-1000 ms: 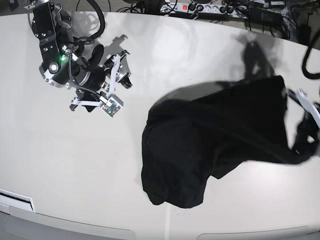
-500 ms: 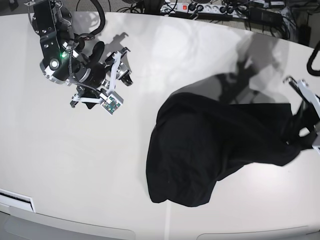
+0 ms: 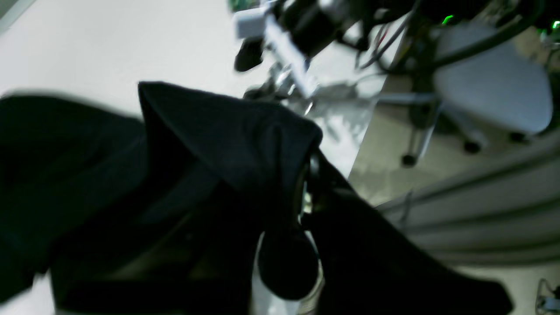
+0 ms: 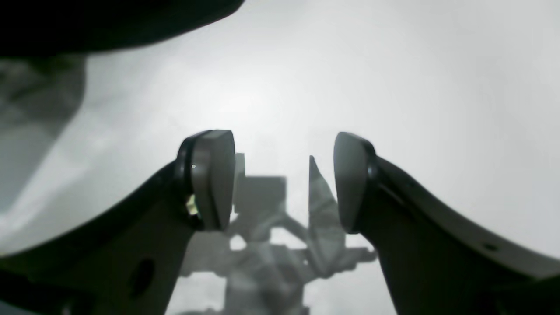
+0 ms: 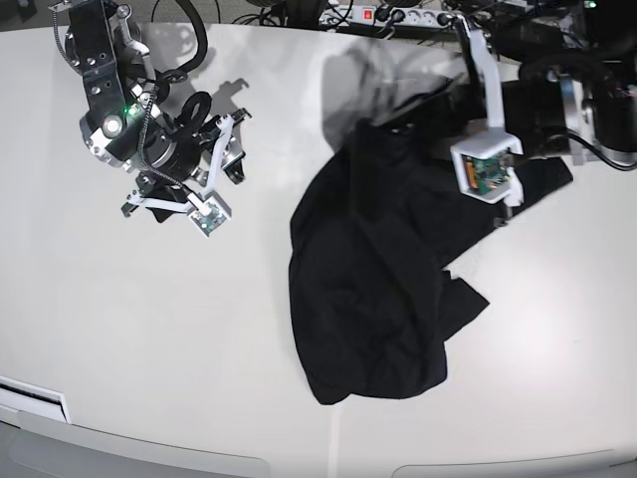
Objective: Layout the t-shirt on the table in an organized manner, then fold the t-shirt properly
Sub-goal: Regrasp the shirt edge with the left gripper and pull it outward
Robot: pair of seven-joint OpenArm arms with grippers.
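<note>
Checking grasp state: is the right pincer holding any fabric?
No, the right pincer stands open over bare table, nothing between its pads.

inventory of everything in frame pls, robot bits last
t-shirt: 1, black, bunched on the table right of centre, far end lifted by the left gripper.
table: 1, glossy white, fills most of the base view.
power strip: 1, white with a red switch, beyond the table's far edge among dark cables.
office chair: 1, light grey, on the floor past the table edge, left wrist view.
left gripper: 1, black, shut on the t-shirt, base view's upper right.
right gripper: 1, dark arms with pale pads, open and empty above bare table, base view's upper left.
</note>
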